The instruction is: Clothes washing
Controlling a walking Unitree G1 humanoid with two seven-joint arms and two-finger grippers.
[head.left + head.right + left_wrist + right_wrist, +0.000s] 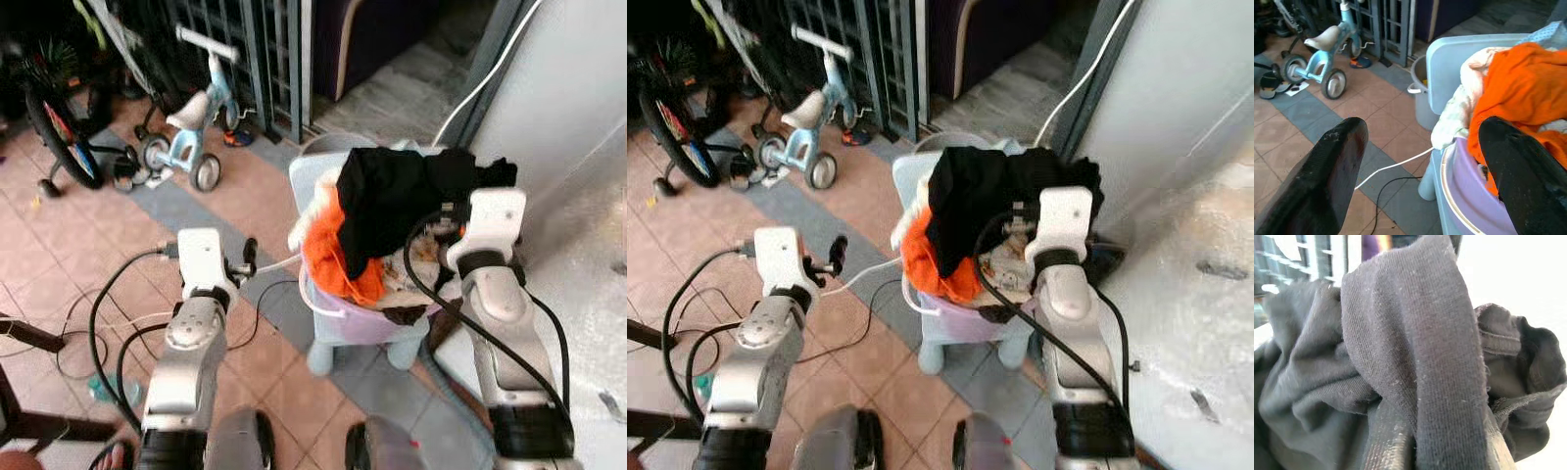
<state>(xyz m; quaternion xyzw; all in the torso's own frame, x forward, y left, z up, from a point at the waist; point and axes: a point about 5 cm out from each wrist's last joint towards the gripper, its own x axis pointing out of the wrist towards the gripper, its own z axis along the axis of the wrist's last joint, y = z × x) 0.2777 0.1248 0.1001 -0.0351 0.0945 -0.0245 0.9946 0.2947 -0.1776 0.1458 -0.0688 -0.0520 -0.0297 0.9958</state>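
— What's over there by the bars?
— A little blue tricycle (186, 132) with a white seat, on the pink floor tiles (59, 245). A bigger bike's black wheel (59, 137) is near it.
— And that white line?
— A white cord (862, 277) across the floor, with black cables (98, 323) near it.

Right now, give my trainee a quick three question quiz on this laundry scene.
1. True or false: the left claw is open and holds nothing.
2. Which garment is at the right claw? A) black garment B) orange garment C) a white towel
3. Fill in: the clothes sit in a ____ basin on a pale blue chair.

Key: 1 true; 2 A; 3 purple.
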